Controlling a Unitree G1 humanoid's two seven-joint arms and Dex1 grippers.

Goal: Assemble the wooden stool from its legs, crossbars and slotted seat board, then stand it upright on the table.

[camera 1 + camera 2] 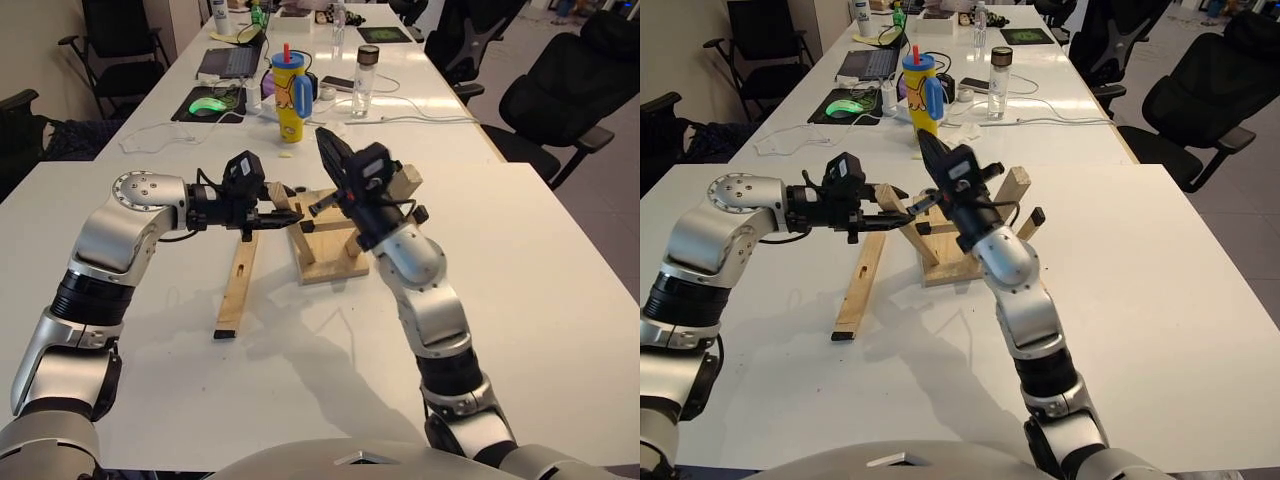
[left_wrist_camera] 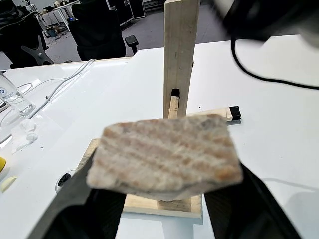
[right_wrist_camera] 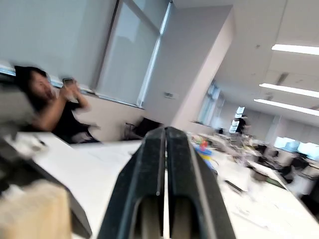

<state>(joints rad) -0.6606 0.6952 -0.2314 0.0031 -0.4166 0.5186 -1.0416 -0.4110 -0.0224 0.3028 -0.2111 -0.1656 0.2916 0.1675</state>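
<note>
Arms bent inward, left gripper clamped on wooden leg, apparently above seat board, right gripper upturned, fingers together.

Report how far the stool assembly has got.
Done: two legs stand slotted in the seat board, which lies flat on the table. In hand: the left gripper clamps a wooden piece above the board; the right gripper is shut, empty. Left: a loose leg on the table, the other joints, standing it upright.

Two grippers, one seat board (one loose plank)
</note>
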